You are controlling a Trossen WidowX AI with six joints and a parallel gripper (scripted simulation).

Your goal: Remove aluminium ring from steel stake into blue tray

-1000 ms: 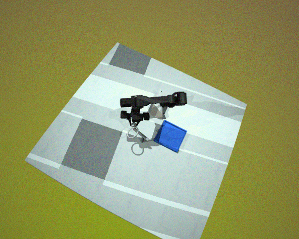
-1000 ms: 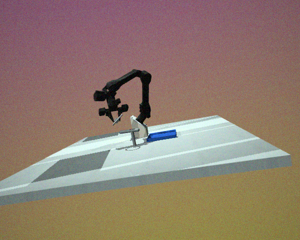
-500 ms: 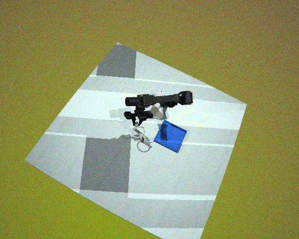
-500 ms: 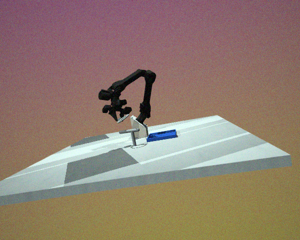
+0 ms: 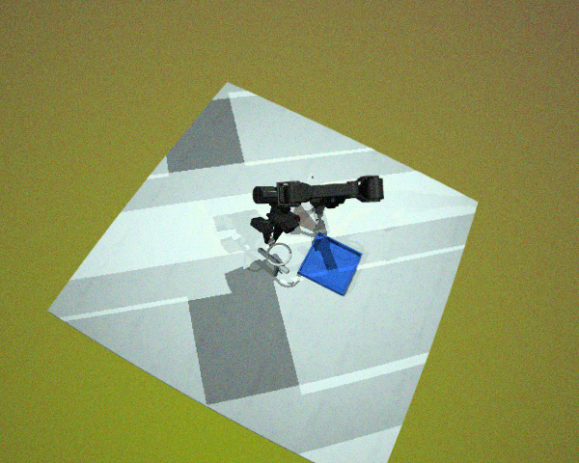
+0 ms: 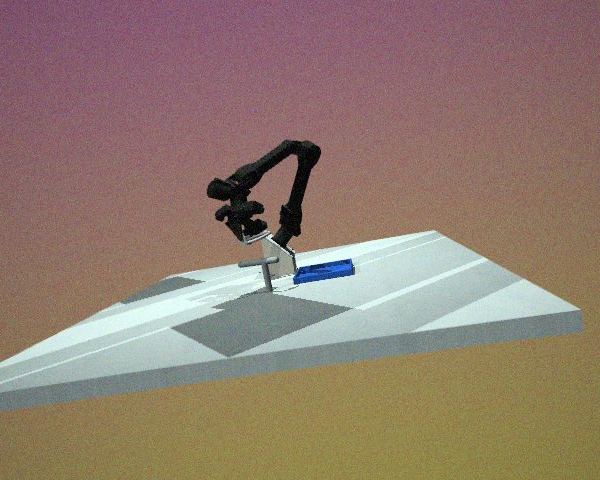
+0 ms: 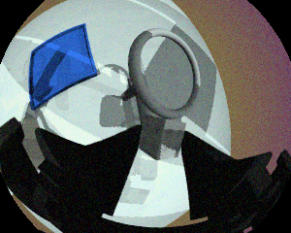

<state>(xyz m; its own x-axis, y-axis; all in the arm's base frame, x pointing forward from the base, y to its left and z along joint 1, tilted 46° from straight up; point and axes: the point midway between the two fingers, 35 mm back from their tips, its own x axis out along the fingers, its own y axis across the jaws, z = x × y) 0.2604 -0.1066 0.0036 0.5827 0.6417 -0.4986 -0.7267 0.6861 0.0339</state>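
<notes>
The arm (image 5: 324,191) (image 6: 282,155) arches over, its claw (image 5: 269,242) (image 6: 244,238) (image 7: 161,132) slanting down, partly closed on the ring (image 5: 268,258) (image 6: 257,237) (image 7: 198,83) (free of the stake (image 6: 267,276)), aloft above the cross-bar (image 5: 284,269) (image 6: 248,264), outside the blue tray (image 5: 337,274) (image 6: 323,271) (image 7: 68,58).

So the main bit of scenery is a big, thick, pale grey-white slab of a table top (image 5: 370,323) (image 6: 496,297) (image 7: 112,26), four-sided, with its side face showing in the exterior view. It's got bright whitish stripes (image 5: 365,373) (image 6: 419,284) (image 7: 39,40) running across it, plus a large dark grey four-sided patch (image 5: 244,343) (image 6: 259,322) (image 7: 206,92) and a smaller dark grey patch (image 5: 205,134) (image 6: 160,289) near one corner. Behind it all there's a grainy plain backdrop (image 5: 80,74) (image 6: 445,103) (image 7: 257,73), olive-yellow from the top, purplish-pink fading to tan-orange from outside.
</notes>
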